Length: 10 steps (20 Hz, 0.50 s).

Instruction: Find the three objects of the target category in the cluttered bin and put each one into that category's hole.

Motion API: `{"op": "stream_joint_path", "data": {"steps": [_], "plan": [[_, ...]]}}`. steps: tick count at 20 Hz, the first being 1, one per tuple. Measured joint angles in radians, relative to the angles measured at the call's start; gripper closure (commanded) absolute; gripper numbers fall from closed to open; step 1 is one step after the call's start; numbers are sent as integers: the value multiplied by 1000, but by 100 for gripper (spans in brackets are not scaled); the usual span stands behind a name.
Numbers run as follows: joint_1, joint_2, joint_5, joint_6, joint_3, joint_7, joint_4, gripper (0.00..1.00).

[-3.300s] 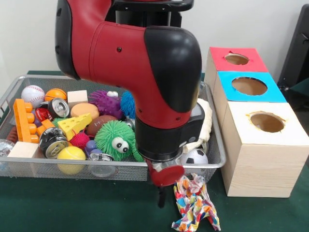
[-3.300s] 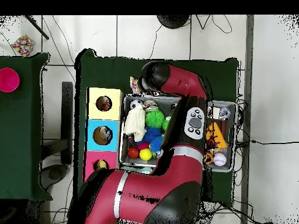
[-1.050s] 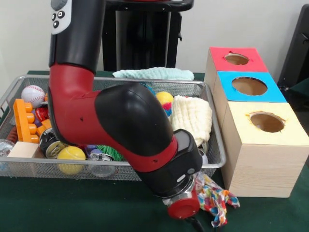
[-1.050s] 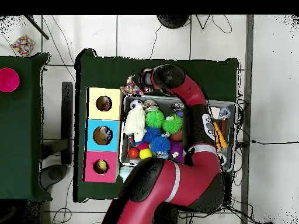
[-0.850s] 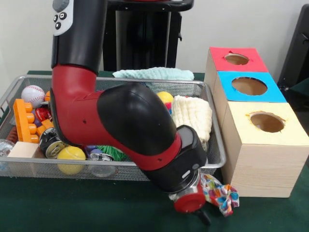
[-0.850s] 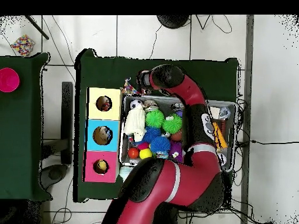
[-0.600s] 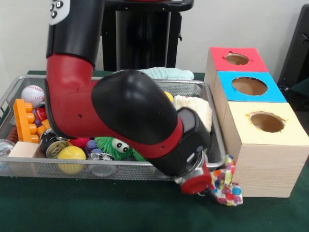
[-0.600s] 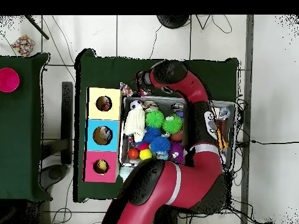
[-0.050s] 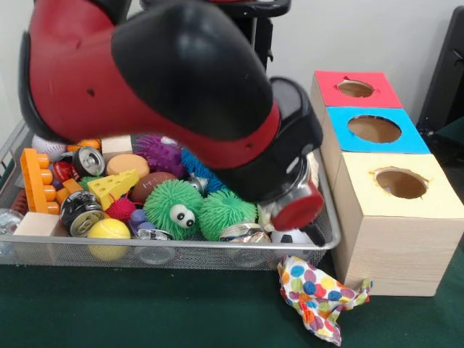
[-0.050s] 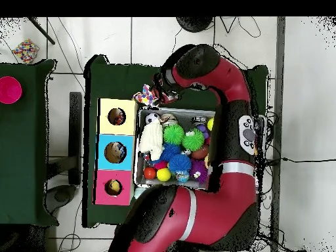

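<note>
A: Gripper [image 9: 313, 233] status, front view?
B: Fingers hidden under the red wrist cap; cannot tell if spread or closed. The polka-dot cloth [image 9: 319, 293] lies loose on the green table [image 9: 145, 308], touching the yellow-topped box [image 9: 399, 225], outside the wire bin [image 9: 181, 254].

A: Overhead view?
B: Cloth beside the yellow hole [image 10: 117, 116]. The arm [image 10: 223, 85] arches over the bin, masking 1 end.

A round magenta disc [image 10: 10, 89] rests on a separate dark green side table [image 10: 26, 164], at nine o'clock overhead.
</note>
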Motion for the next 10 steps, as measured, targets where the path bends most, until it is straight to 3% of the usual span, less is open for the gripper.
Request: {"op": "stream_joint_path", "data": {"steps": [7,10], "plan": [[44,-46,-9,-5,-67,2,0,0],[70,-68,-9,-84,-89,2,13,0]]}}
